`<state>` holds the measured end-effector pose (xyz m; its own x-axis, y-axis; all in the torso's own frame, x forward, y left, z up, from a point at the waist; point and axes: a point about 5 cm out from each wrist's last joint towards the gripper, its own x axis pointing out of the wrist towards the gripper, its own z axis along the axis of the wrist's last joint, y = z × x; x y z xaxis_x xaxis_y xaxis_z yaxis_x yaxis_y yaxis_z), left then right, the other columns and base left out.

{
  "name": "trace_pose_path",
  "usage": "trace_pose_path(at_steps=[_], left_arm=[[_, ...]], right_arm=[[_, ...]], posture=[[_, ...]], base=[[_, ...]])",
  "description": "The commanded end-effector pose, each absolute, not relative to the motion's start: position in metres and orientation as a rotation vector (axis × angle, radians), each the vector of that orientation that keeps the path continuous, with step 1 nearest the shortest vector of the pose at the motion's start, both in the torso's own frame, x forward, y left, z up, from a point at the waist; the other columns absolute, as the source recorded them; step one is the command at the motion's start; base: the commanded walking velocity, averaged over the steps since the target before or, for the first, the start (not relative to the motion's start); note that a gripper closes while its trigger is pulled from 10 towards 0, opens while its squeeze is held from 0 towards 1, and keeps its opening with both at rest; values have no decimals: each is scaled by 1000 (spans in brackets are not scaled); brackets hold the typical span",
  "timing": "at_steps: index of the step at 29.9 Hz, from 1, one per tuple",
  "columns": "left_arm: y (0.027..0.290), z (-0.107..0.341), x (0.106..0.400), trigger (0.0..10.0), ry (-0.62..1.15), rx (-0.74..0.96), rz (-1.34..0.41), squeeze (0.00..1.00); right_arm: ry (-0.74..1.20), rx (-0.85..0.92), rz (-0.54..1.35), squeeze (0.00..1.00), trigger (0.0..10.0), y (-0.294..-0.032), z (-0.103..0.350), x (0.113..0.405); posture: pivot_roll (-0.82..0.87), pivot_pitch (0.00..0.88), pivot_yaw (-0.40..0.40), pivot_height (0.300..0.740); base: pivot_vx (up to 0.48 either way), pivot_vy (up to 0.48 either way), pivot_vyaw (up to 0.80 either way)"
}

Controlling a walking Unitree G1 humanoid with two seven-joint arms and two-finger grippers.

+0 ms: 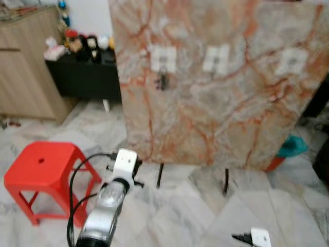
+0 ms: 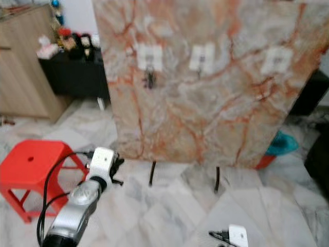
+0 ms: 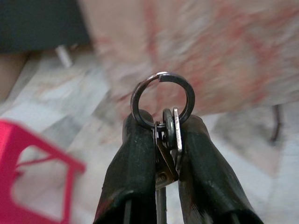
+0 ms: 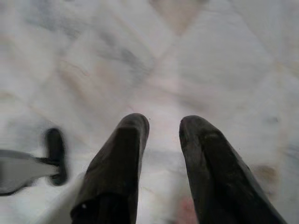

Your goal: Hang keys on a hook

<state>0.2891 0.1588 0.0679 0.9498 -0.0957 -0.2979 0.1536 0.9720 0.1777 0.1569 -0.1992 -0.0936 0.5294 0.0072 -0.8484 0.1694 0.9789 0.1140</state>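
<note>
A key ring with keys (image 3: 163, 122) is pinched between the left gripper (image 3: 164, 140) fingers, near the red stool (image 1: 41, 167), below the marble board (image 1: 216, 82) hooks (image 1: 163, 59). The right gripper (image 4: 163, 140) fingers are spread over the floor (image 4: 187, 56).

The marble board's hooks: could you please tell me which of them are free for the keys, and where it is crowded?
On the marble board, the middle hook and right hook look bare. The left hook already carries something dark. The left pincer holds the keys, low beside the red stool.
</note>
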Motion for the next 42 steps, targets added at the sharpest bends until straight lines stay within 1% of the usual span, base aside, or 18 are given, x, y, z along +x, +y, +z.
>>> trace_pose_path(at_steps=[1,7,17,19,22,28,34,42], left_arm=[[148,72,293,10000,274,187,-157,0],[144,75,296,10000,261,182,-161,0],[144,70,290,10000,271,185,-167,0],[144,67,290,10000,279,202,-172,0],[139,66,291,10000,275,213,-198,0],[138,78,304,10000,231,200,-170,0],[146,71,300,10000,240,215,-157,0],[147,69,297,10000,242,214,-152,0]], right_arm=[[1017,184,-138,0,10000,-212,-94,149],[1019,190,-144,0,10000,-213,-95,148],[1037,194,-152,0,10000,-213,-98,139],[1049,188,-154,0,10000,-213,-99,136],[1061,178,-157,0,10000,-215,-99,134],[1045,150,-125,0,10000,-214,-96,144],[1035,153,-123,0,10000,-213,-94,150],[1050,139,-115,0,10000,-212,-95,149]], posture=[[-2,0,-50,740],[-5,0,-52,740],[-11,0,-51,740],[-13,0,-44,740],[-16,0,-55,740],[-7,0,-69,740],[11,0,-86,740],[19,0,-76,740]], base=[[416,0,0],[417,0,0],[416,0,0],[0,0,0],[0,0,0],[0,0,0],[0,-428,0],[0,-465,0]])
